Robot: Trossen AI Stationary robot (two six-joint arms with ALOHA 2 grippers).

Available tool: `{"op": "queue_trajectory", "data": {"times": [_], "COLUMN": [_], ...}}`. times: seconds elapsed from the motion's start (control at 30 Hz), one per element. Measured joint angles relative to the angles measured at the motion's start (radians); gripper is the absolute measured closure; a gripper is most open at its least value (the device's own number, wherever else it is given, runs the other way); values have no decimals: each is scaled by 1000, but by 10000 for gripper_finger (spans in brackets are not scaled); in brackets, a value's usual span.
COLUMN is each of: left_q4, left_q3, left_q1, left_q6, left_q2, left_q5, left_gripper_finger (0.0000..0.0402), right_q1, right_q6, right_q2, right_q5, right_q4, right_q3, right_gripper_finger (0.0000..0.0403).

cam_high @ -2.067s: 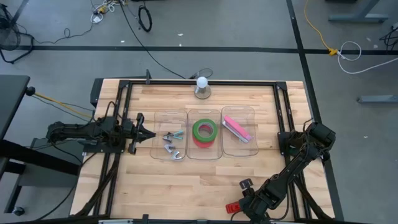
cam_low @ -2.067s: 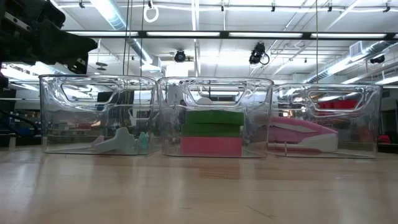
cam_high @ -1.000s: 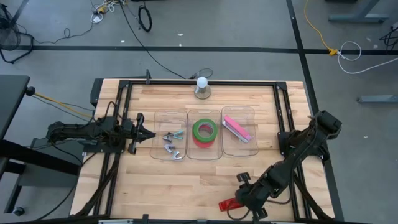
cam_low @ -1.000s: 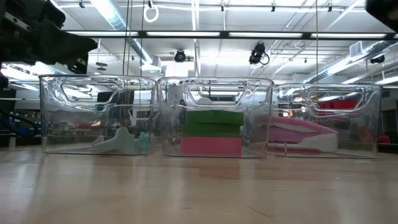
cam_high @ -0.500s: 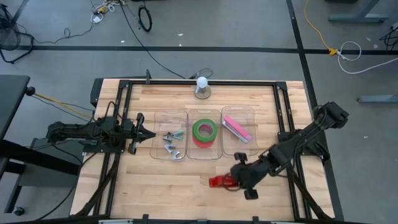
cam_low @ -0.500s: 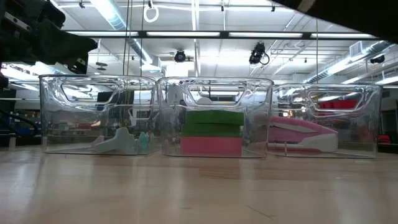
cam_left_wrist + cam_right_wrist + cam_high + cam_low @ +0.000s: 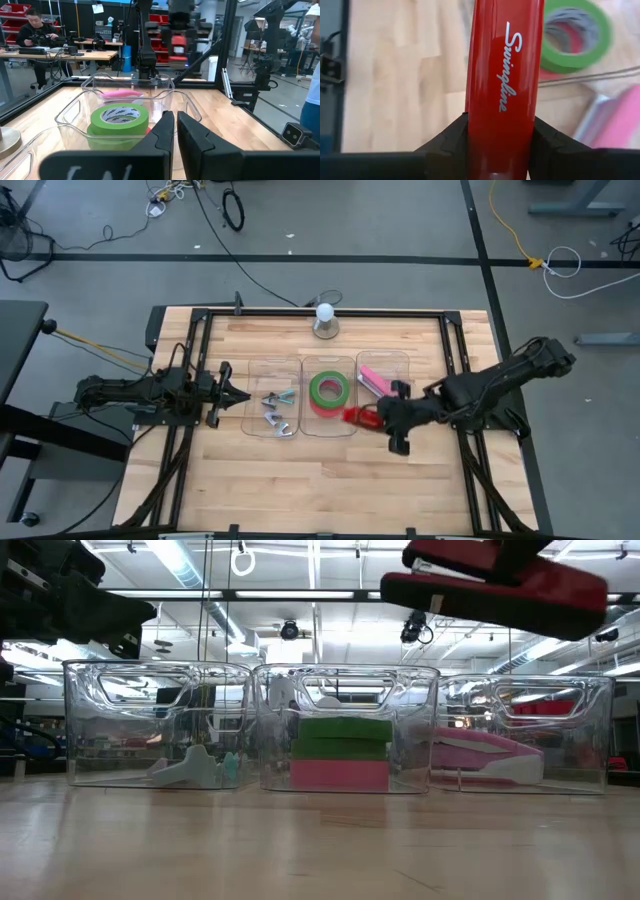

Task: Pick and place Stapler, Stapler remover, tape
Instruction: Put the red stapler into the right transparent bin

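Right gripper [image 7: 378, 418] clamped on red stapler [image 7: 358, 417], carried in air above front edge of bins, between middle bin [image 7: 305, 425] and right bin [image 7: 405, 365].
Pink stapler [image 7: 381, 385] lies in right bin.
Green tape [image 7: 328, 391] in middle bin.
Staple removers [image 7: 277, 411] in left bin [image 7: 250, 367].
Left gripper [image 7: 238, 397] at left of bins, fingers pressed together, holding nothing.
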Motion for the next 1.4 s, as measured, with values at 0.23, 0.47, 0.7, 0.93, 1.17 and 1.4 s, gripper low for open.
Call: {"op": "queue_trajectory", "data": {"times": [0.23,0.47,0.7,0.93,1.17,1.4], "left_q4": [0,0,0,0,0,0], "left_q3": [0,0,0,0,0,0], "left_q1": [0,0,0,0,0,0], "left_q6": [0,0,0,0,0,0], "left_q2": [0,0,0,0,0,0], "left_q5": [0,0,0,0,0,0], "left_gripper_finger": [376,376,376,376,376,376], "right_q1": [-110,-213,-268,-300,-335,-344], "right_q6": [3,24,84,114,161,166], "right_q2": [-41,-43,-41,-42,-42,-49], "right_q5": [33,27,-56,-85,-140,-160], "right_q4": [-89,-150,-126,-67,-56,-75], "right_q3": [0,-24,-146,-229,-232,-189], "right_gripper_finger": [262,262,262,262,262,262]}}
